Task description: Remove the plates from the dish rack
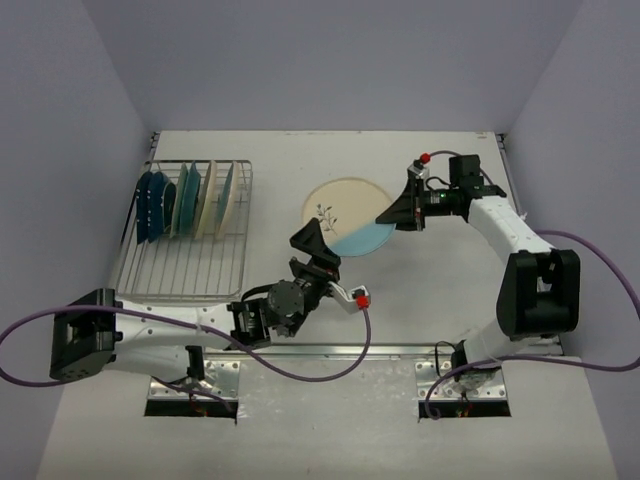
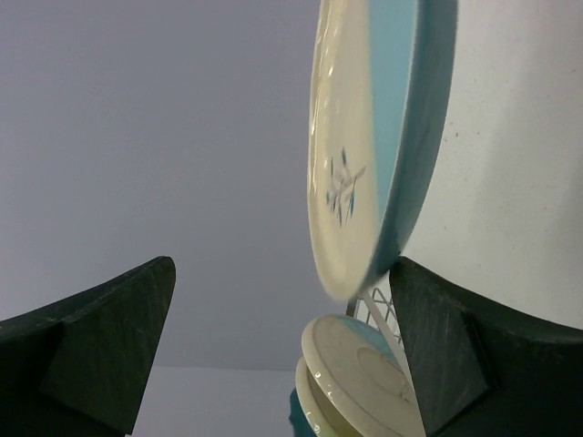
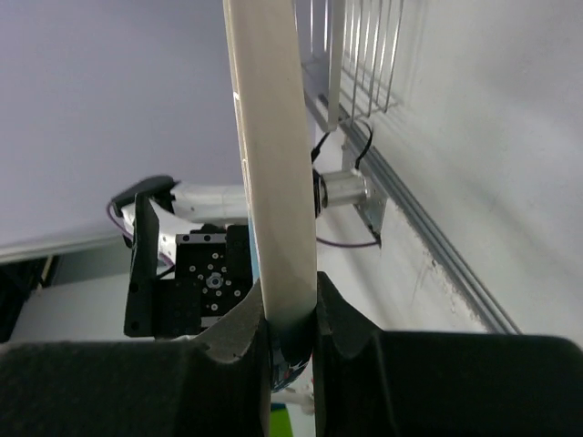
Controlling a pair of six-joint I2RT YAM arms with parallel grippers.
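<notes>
While the right jaws pinch the blue-and-cream plate (image 1: 362, 240) by its rim above mid-surface, the left jaws stand wide beside its other edge. Pinched so thinly, it could slip and chip the flat plate (image 1: 345, 200) nearby.

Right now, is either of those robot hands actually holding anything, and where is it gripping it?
The right hand pinches the cream-and-blue plate by its rim. The left hand is open at the plate's opposite edge, gripping nothing.
</notes>
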